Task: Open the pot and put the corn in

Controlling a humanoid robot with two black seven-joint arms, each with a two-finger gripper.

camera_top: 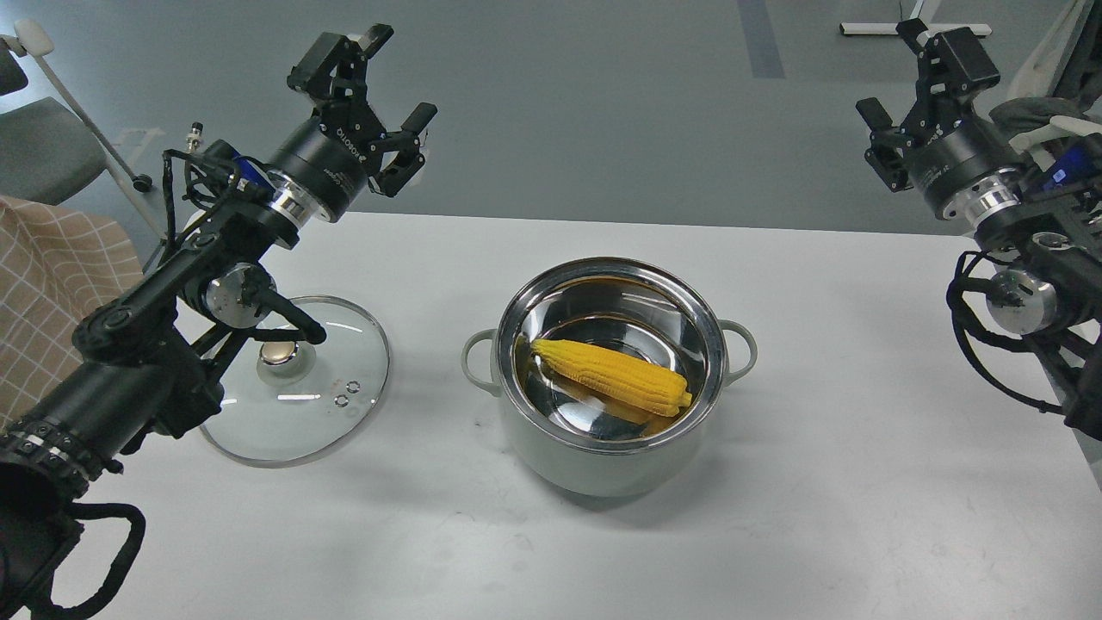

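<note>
The pale grey-green pot (603,461) stands open in the middle of the white table, its steel rim and both loop handles showing. The yellow corn (613,375) lies inside it on the steel bottom, pointed end to the left. My left gripper (379,82) is open and empty, raised above the table's back left, far from the pot. My right gripper (913,82) is open and empty, raised high at the far right, well away from the pot.
The clear glass lid (293,387) with a gold knob (277,352) lies flat on the table left of the pot, partly under my left arm. A chair with checked cloth (52,267) stands at the left. The table's right edge (1046,362) is near my right arm.
</note>
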